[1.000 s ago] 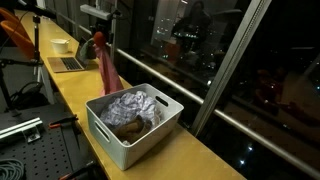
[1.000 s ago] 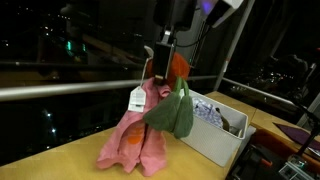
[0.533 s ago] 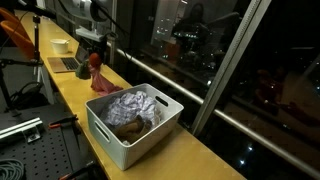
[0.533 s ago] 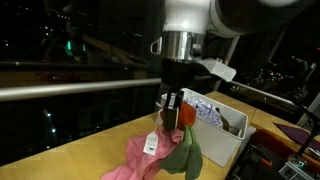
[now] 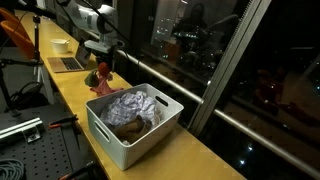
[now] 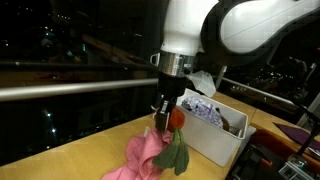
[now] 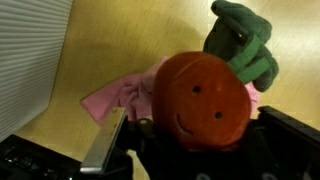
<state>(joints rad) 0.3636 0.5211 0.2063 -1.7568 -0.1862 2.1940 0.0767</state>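
Note:
My gripper (image 6: 170, 119) is opening around an orange plush toy with a smiling face and green leaves (image 7: 200, 97). The toy is low over the wooden counter, just beside a white bin (image 6: 225, 143). The toy also shows in both exterior views (image 5: 102, 72) (image 6: 177, 120), its green part (image 6: 177, 153) hanging down. A pink cloth (image 6: 142, 155) lies crumpled on the counter under and beside the toy; it shows in the wrist view (image 7: 115, 92) behind the toy.
The white bin (image 5: 120, 143) holds a white patterned cloth (image 5: 135, 103) and a brown item (image 5: 127, 127). A laptop (image 5: 68, 64) and a white bowl (image 5: 61, 45) stand further along the counter. A glass window with a metal rail (image 6: 70, 90) runs along the counter's edge.
My gripper has come down toward the counter with the toy. The pink cloth, hanging up a second ago, now lies crumpled on the counter.

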